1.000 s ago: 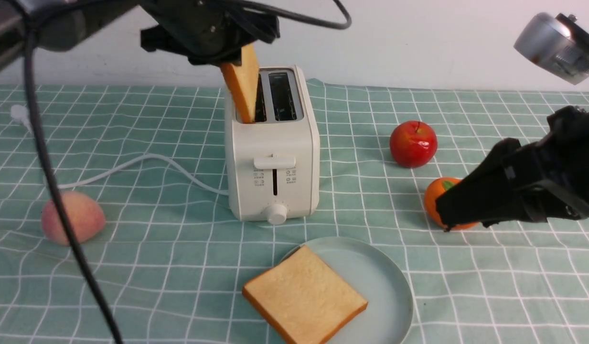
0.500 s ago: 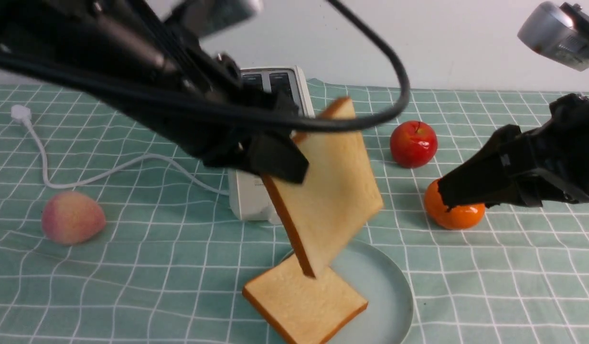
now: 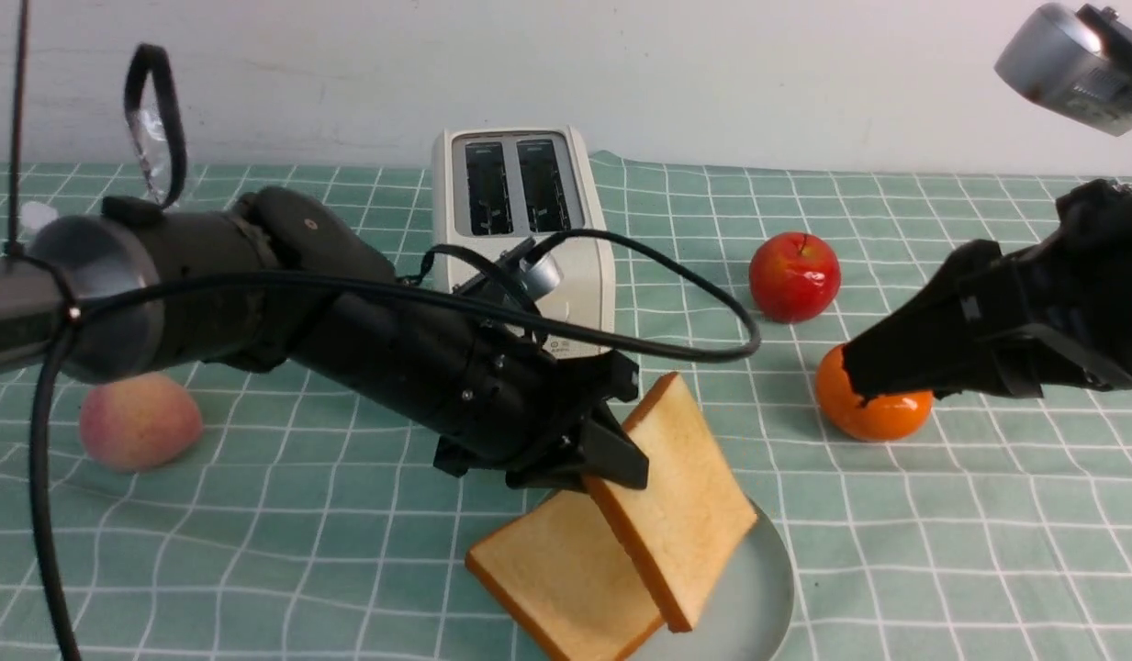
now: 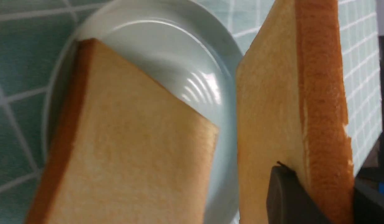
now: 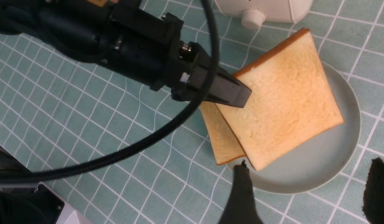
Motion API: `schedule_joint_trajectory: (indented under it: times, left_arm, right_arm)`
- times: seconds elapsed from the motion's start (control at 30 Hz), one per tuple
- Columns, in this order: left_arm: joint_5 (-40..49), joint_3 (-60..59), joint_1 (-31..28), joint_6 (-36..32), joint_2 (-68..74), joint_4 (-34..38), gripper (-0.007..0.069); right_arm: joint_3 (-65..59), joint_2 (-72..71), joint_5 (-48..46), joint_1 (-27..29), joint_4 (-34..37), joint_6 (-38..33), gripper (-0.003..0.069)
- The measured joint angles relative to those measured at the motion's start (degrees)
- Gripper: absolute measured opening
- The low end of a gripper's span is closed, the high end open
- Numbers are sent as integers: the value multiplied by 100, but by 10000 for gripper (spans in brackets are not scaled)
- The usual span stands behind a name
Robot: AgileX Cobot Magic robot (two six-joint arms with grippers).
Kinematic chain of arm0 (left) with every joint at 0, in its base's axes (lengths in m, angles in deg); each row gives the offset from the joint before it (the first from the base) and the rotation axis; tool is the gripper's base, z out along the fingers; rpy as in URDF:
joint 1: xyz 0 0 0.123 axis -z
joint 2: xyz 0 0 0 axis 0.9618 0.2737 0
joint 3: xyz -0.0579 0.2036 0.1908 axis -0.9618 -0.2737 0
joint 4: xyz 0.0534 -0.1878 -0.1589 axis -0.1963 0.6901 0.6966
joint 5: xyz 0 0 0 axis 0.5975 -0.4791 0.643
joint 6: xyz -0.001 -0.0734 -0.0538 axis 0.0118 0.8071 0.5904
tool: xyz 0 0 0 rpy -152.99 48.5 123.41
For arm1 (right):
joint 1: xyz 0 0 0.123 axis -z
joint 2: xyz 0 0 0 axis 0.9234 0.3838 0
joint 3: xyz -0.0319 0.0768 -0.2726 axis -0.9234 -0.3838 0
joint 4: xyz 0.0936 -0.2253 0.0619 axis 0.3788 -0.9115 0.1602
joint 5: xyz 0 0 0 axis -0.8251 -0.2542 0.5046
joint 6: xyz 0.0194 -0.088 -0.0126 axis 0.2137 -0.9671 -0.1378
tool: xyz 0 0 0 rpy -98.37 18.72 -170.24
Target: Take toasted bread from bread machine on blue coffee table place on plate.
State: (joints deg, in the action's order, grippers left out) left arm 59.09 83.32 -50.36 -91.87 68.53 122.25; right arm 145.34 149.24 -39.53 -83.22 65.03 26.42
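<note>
The left gripper (image 3: 619,470) pinches one slice of toast (image 3: 689,500) by its edge, and it leans over the plate (image 3: 758,588), partly above the other slice (image 3: 552,578) that lies flat there. The right gripper (image 5: 309,161) is wide open with nothing in it, just by the orange (image 3: 882,415). The bread machine (image 3: 529,211) stands behind the plate on the blue table (image 3: 942,551).

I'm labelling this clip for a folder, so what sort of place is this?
Likely a staged breakfast-table test setup: a cream-white two-slot toaster, a round pale blue-green plate with square golden toast slices, and a green grid-patterned cloth before a bare white wall.
</note>
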Motion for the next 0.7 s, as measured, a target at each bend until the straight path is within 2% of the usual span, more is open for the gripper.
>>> schedule_joint_trajectory:
  times: [0.07,0.13,0.17,0.2,0.27,0.3,0.37,0.43,0.57,0.63,0.7]
  left_arm:
    - [-232,0,0,262,74,-180,211]
    - [-435,8,0,495,96,-420,331]
    - [-443,17,0,508,96,-437,343]
    - [-456,66,0,582,84,-569,439]
    - [-337,156,0,606,40,-812,554]
    - [-287,190,0,606,30,-844,565]
    - [225,515,-26,655,-162,-1443,648]
    - [512,721,-58,757,-280,-1695,657]
    - [1471,1476,-184,1653,-785,-2885,635]
    - [1921,1608,-222,2096,-1032,-3337,603]
    - [2383,1607,-230,2381,-1360,-3754,552]
  right_arm:
    - [0,0,-5,0,-11,0,495]
    - [0,0,-11,0,-40,0,495]
    - [0,0,-16,0,-45,0,495]
    - [0,0,-16,0,-46,0,492]
    - [0,-1,-96,0,-46,0,476]
    - [0,-1,-139,0,-46,0,470]
    - [0,-1,-537,0,-51,-6,422]
    - [0,-1,-661,0,-77,-40,387]
    - [0,-6,-728,0,-603,-108,184]
    - [0,-24,-626,0,-960,-2,69]
    - [0,-104,-456,4,-1484,326,-3]
